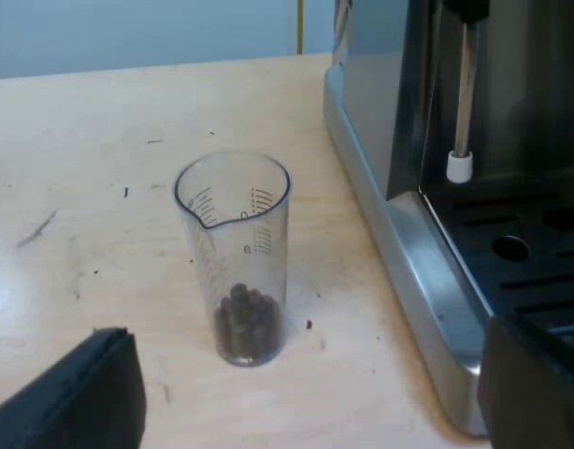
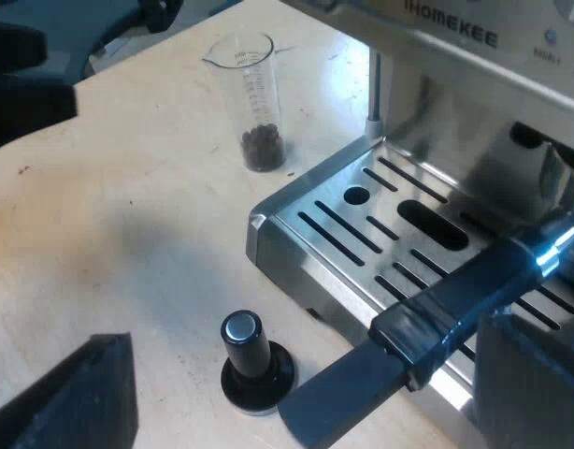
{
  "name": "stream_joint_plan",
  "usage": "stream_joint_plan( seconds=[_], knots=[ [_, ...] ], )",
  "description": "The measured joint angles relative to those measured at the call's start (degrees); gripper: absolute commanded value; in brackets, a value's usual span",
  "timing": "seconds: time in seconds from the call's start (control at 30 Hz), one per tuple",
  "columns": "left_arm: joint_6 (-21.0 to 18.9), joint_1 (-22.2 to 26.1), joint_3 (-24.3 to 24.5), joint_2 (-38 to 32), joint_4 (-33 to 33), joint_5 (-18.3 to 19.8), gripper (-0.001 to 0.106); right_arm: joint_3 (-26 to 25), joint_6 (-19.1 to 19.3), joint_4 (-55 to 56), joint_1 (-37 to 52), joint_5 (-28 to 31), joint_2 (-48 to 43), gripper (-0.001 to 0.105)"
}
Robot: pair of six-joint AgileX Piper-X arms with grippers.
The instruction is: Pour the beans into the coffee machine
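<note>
The clear measuring glass (image 1: pixel 233 257) stands upright on the wooden table, with a small heap of dark beans (image 1: pixel 247 323) at its bottom. It is close to the espresso machine's (image 1: pixel 380 112) metal base. My left gripper (image 1: pixel 306 402) is open, its two black fingers (image 1: pixel 81 398) spread wide, and the glass stands a little ahead of the gap. From the right wrist the glass (image 2: pixel 254 98) is seen farther off, by the machine's corner. My right gripper (image 2: pixel 306 402) is open above the holder's dark handle (image 2: pixel 455 299), which sticks out over the drip tray (image 2: pixel 362 234).
A tamper with a black knob (image 2: pixel 252 365) stands on the table by the drip tray's corner. The steam wand (image 1: pixel 463 94) hangs over the tray. A dark part of the left arm (image 2: pixel 25 75) shows beyond the glass. Bare tabletop (image 1: pixel 81 168) lies around the glass.
</note>
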State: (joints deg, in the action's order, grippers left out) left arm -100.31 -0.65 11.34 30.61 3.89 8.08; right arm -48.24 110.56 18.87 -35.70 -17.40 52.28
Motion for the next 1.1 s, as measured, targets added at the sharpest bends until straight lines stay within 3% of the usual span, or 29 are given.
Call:
stream_joint_plan(
  seconds=[0.4,0.6,0.83,1.1],
  knots=[
    [0.3,0.0,0.0,20.1,-18.3,-0.3,0.085,0.0,-0.4,-0.3,0.0,0.1,0.0,0.079],
    [0.4,0.0,0.0,29.6,-28.5,-4.9,0.085,0.0,-0.4,-0.3,0.0,0.1,0.0,0.079],
    [0.4,0.0,0.0,39.9,-40.6,-5.4,0.085,0.0,-0.4,-0.3,0.0,0.1,0.0,0.079],
    [0.4,0.0,1.6,50.9,-48.0,-5.4,0.085,0.0,-0.4,-0.3,0.0,0.1,0.0,0.079]
  ],
)
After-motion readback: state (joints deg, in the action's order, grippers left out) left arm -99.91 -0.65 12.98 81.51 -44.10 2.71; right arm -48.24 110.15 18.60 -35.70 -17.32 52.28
